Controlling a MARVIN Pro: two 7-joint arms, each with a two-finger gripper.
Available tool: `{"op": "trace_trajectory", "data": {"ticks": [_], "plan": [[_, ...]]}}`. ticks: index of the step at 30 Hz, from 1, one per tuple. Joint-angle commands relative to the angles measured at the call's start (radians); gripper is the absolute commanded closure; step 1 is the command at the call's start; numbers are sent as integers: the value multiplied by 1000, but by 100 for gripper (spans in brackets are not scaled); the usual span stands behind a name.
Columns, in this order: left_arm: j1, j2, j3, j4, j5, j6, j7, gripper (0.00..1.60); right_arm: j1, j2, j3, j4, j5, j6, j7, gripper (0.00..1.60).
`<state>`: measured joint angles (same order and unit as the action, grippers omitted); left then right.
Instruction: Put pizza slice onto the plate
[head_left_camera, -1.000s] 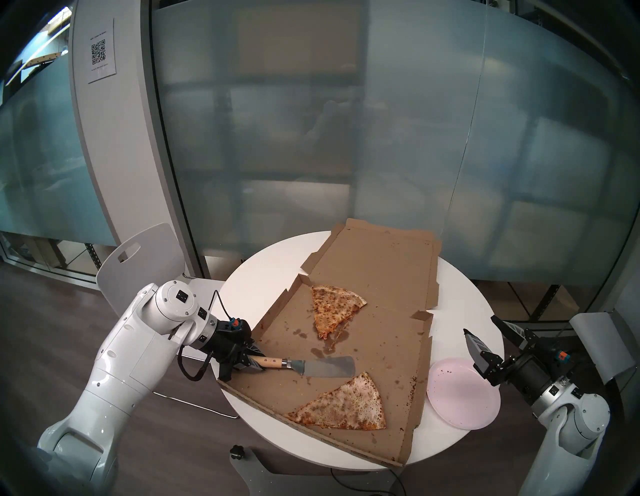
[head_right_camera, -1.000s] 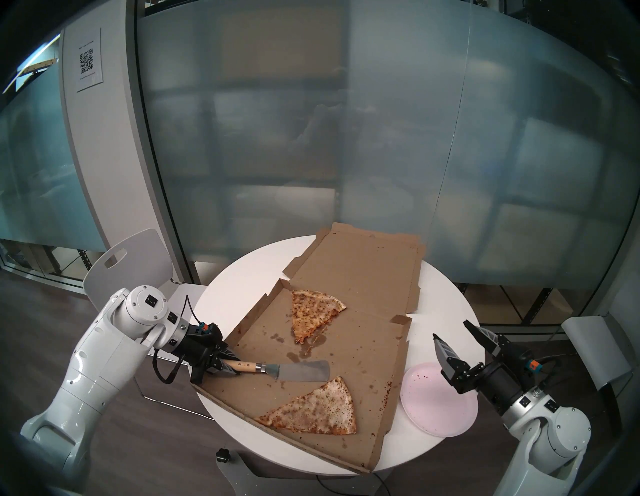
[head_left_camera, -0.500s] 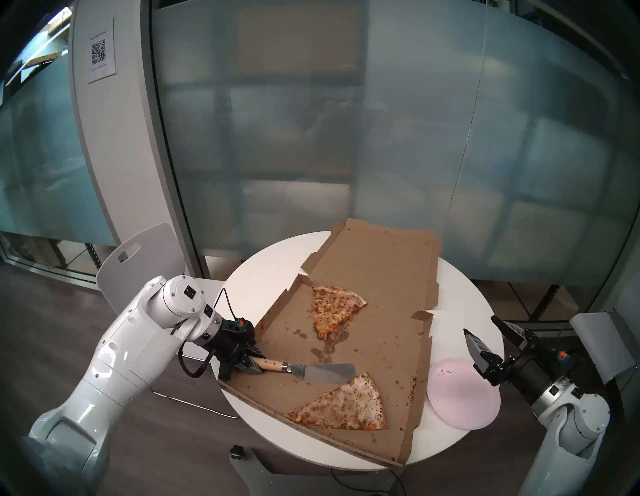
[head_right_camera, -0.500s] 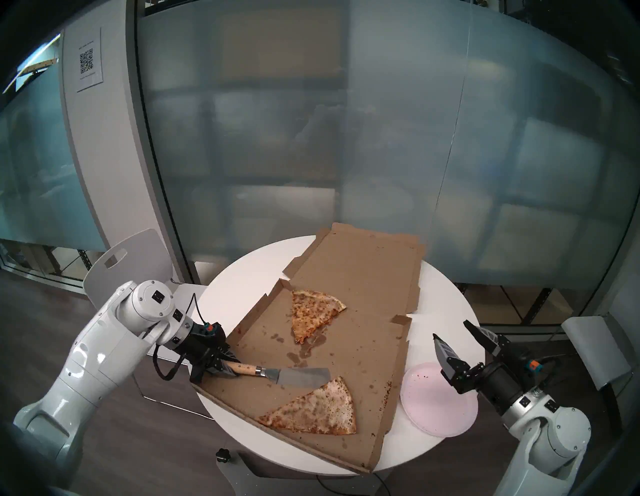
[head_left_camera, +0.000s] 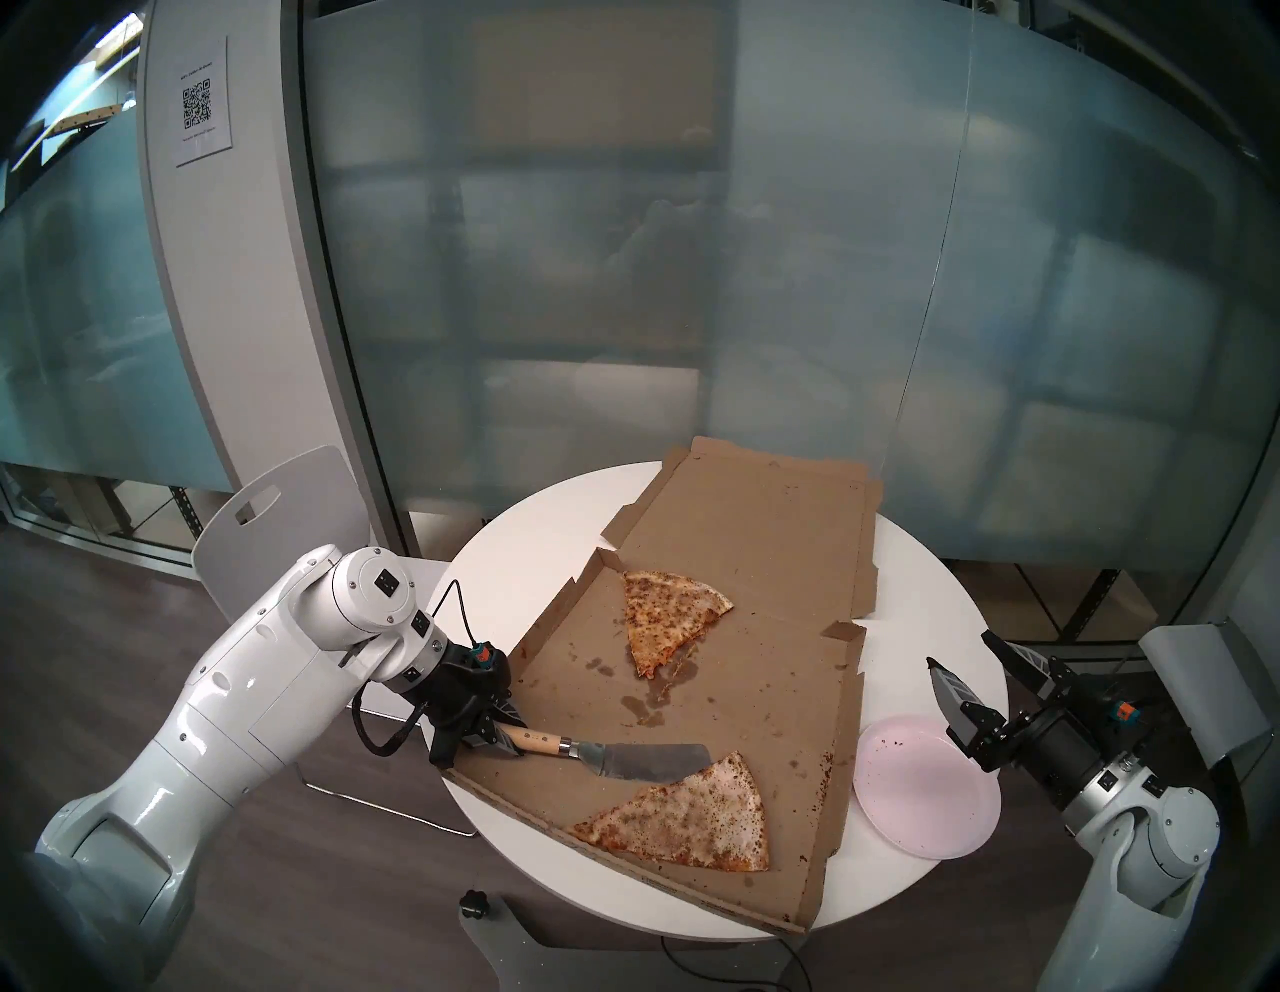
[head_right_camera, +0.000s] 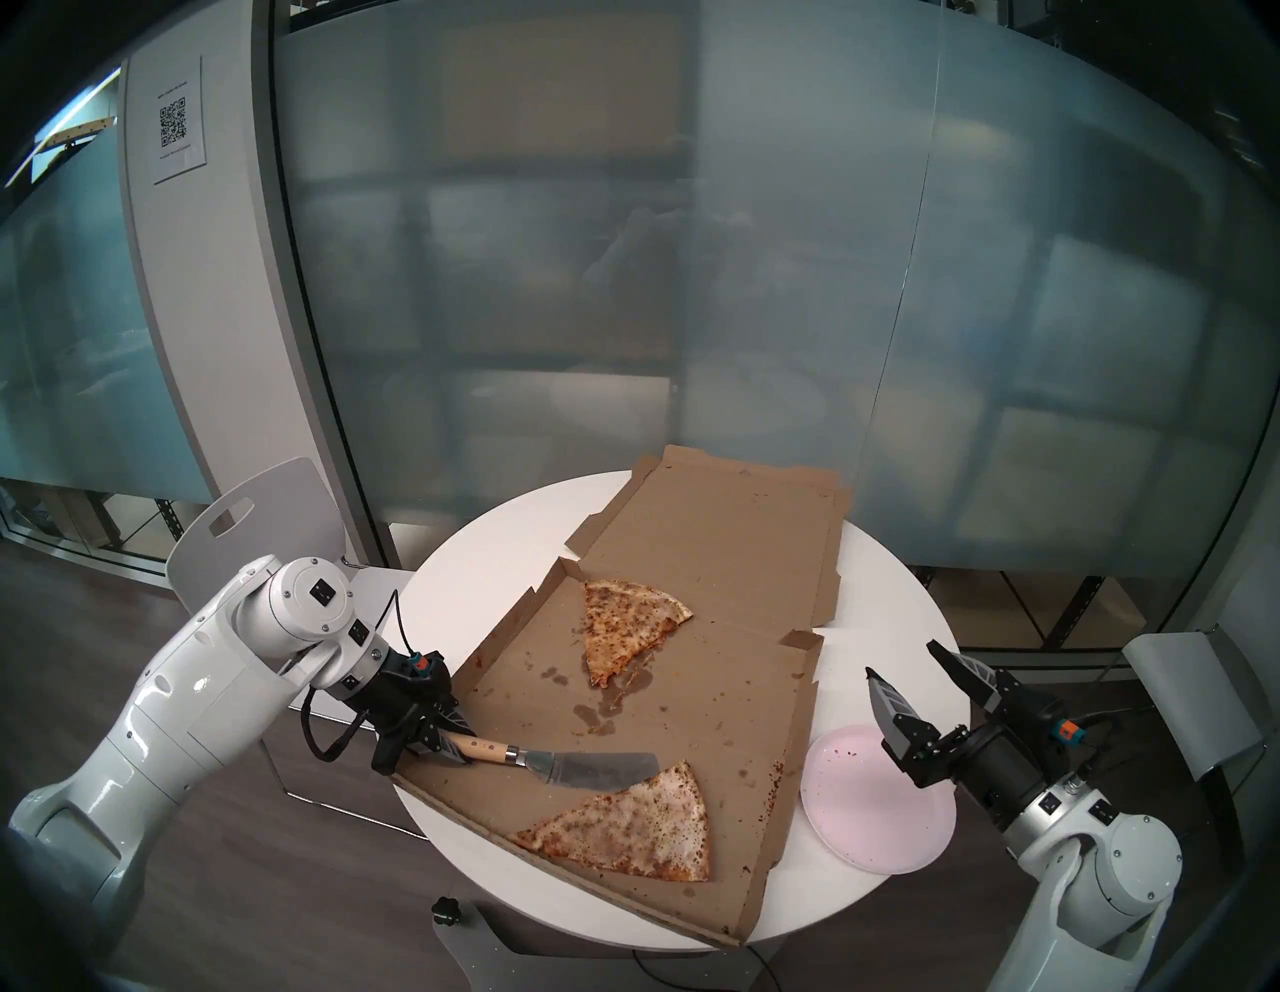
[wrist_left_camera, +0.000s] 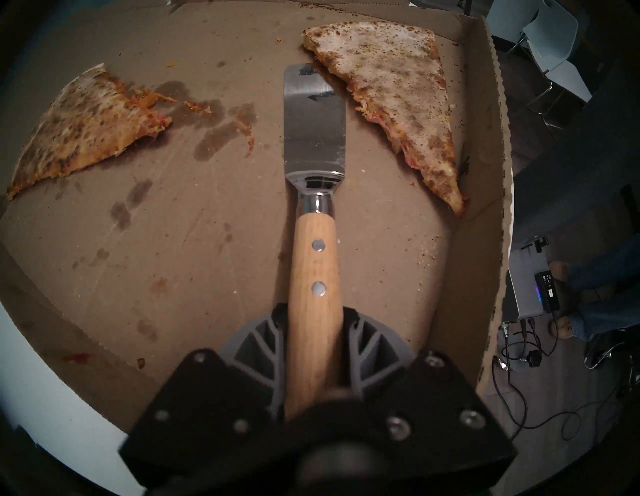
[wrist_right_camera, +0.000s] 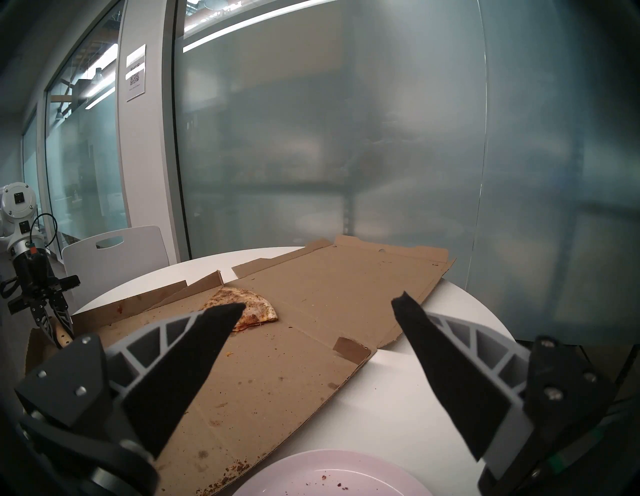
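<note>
Looking from our head, we are seeing a round white table before frosted glass, the pizza slice lying in the open box, the plate beside it. Our left gripper is clamping the spatula, its blade corner under that slice. Our right gripper is hovering spread wide over the plate.

Pizza slice pale whitish, brown speckles, orange-brown edge. Smaller slice darker orange. Plate pale pink, dark crumbs. Box brown, greasy dark stains. Table white. Spatula grey blade, tan wood handle.
</note>
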<state>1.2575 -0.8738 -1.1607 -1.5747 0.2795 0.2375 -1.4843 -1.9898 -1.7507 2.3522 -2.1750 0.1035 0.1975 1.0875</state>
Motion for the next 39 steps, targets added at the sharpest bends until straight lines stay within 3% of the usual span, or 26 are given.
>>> {"op": "trace_trajectory", "data": {"ticks": [1,16,39], "plan": [[-60,36,29,-26,-15,-7,1,160,3,-2,1,-16,7,0,1,0],[-142,72,132,-18,-26,-26,1,160,3,-2,1,-16,7,0,1,0],[-194,51,234,8,-82,-17,1,160,3,-2,1,-16,7,0,1,0]]}}
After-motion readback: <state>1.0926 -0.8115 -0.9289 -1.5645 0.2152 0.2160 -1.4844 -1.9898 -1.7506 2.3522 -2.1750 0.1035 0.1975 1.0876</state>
